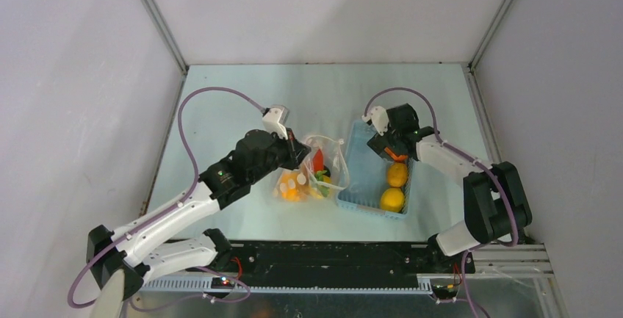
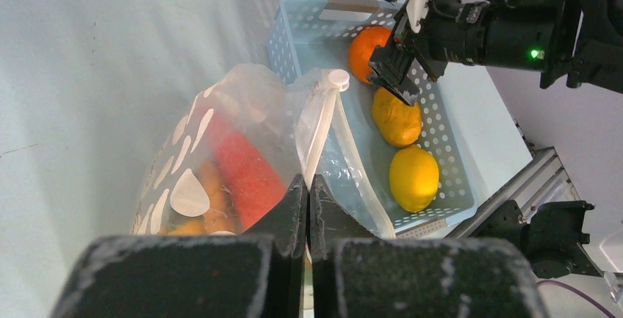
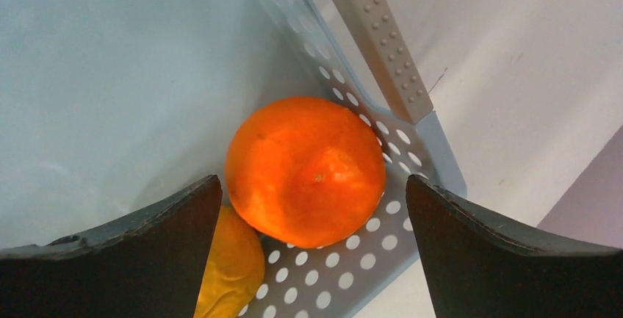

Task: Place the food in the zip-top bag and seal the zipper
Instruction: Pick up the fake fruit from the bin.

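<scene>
The zip-top bag [image 1: 307, 178] lies at the table's middle, clear with white dots. It holds a red pepper [image 2: 242, 164] and orange pieces [image 2: 209, 200]. My left gripper [image 2: 308, 182] is shut on the bag's top edge by the white zipper strip [image 2: 319, 123]; the slider [image 2: 339, 78] sits at the strip's far end. In the top view the left gripper [image 1: 300, 150] is at the bag's far left corner. My right gripper [image 3: 312, 180] is open, low in the basket, with its jaws either side of an orange fruit [image 3: 305, 171]. It also shows in the top view [image 1: 388, 149].
The light blue perforated basket [image 1: 360, 164] stands right of the bag and touches it. It holds a yellow pepper [image 2: 397, 116] and a lemon [image 2: 413, 177] near the orange fruit [image 2: 364, 50]. Grey walls enclose the table on three sides.
</scene>
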`<state>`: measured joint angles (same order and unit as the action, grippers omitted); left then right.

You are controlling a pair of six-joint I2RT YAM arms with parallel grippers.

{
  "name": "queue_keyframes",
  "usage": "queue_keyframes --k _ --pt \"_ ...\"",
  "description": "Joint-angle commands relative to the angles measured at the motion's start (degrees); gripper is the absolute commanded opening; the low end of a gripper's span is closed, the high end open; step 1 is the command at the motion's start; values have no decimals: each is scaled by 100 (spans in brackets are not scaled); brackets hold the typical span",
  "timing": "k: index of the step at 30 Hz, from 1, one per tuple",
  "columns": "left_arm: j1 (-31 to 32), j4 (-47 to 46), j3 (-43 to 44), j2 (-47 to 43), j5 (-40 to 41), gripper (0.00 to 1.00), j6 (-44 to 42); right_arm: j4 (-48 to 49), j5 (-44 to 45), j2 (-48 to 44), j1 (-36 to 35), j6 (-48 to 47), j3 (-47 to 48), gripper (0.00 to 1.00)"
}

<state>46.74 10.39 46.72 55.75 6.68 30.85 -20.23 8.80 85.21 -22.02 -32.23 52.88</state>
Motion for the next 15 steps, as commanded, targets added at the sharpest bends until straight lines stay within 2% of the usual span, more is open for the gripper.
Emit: queue_keyframes --k 1,15 --pt "-30 -144 118 50 -121 0 -173 430 -424 173 197 -412 259 100" --pt "-25 -214 -5 -52 -175 0 -124 167 -271 754 295 -125 385 98"
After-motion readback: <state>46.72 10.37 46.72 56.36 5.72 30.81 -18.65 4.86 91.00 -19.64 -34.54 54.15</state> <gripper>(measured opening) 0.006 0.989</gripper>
